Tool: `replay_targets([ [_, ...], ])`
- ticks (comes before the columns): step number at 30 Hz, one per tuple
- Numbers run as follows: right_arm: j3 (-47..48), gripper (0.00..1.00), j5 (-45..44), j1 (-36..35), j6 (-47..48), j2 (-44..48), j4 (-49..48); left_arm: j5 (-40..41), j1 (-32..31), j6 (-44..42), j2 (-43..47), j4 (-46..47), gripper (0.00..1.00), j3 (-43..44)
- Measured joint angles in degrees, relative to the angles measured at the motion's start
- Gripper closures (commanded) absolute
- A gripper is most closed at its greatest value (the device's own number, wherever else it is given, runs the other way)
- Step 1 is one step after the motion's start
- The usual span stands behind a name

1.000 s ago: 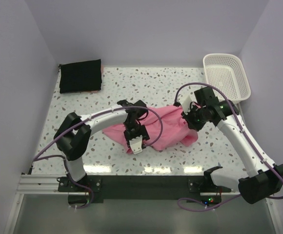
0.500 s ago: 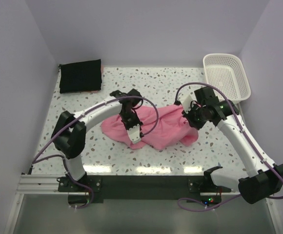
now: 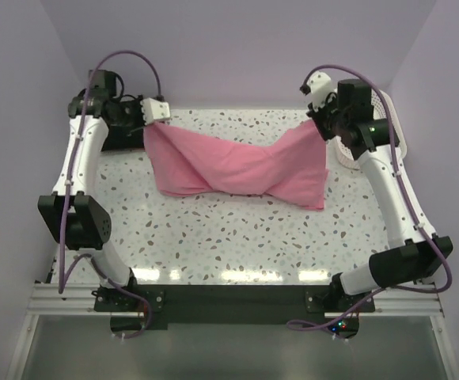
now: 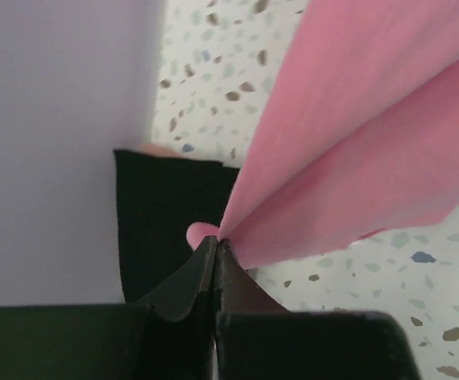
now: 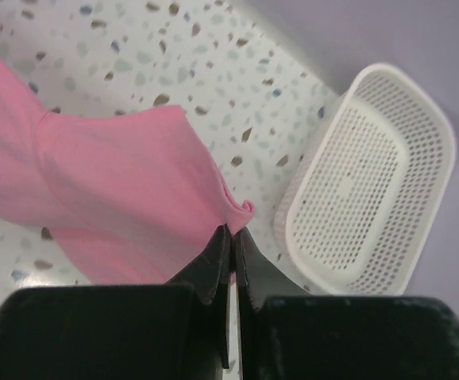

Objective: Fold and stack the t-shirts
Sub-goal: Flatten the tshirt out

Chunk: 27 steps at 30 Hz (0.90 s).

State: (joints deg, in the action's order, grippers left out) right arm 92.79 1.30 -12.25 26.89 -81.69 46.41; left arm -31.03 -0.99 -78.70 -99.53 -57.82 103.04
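Observation:
The pink t-shirt (image 3: 237, 166) hangs stretched between both arms above the speckled table, twisted in the middle. My left gripper (image 3: 149, 125) is shut on its left corner, high at the back left; the pinched fabric (image 4: 293, 158) shows at the fingertips (image 4: 206, 255). My right gripper (image 3: 315, 125) is shut on the right corner (image 5: 237, 212), high at the back right. The black folded t-shirt (image 4: 170, 214) lies at the back left under the left arm, largely hidden in the top view.
A white lattice basket (image 5: 364, 182) stands at the back right corner (image 3: 388, 134), just beyond the right gripper. Lilac walls close in the back and both sides. Speckled tabletop (image 3: 237, 237) lies below the hanging shirt.
The left gripper closed on the shirt. Both arms rose and spread apart toward the back corners, lifting the crumpled shirt off the table and pulling it out wide.

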Motion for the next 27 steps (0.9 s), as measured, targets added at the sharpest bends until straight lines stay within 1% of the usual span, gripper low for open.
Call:
replay_targets([
  [4, 9.11, 1.00, -3.34, -0.09, -0.11, -5.49, -6.23, -1.79, 6.75, 15.61, -3.61, 5.16, 1.00, 9.33],
  [6, 12.76, 1.00, -4.92, -0.09, -0.07, -7.58, -8.94, -2.43, 9.11, 22.84, -4.92, 8.57, 1.00, 12.26],
  [9, 18.10, 1.00, -6.97, -0.11, 0.28, -10.56, -12.76, -2.49, 11.76, 32.89, -5.25, 14.91, 1.00, 13.16],
  [13, 23.80, 1.00, -8.74, -0.11, 1.07, -12.96, -16.65, -1.27, 12.22, 42.27, -4.02, 24.57, 1.00, 11.02],
  [18, 28.59, 1.00, -10.71, -0.13, 2.97, -13.94, -21.07, 0.98, 11.80, 49.72, -0.02, 33.90, 1.00, 6.86],
  [23, 33.31, 1.00, -11.37, -0.17, 4.85, -13.90, -23.19, 2.01, 11.80, 52.68, 4.96, 39.28, 1.00, 5.49],
  [27, 34.47, 1.00, -12.28, -0.22, 5.60, -11.80, -24.52, 2.10, 11.80, 53.66, 13.94, 43.95, 1.00, -1.14],
])
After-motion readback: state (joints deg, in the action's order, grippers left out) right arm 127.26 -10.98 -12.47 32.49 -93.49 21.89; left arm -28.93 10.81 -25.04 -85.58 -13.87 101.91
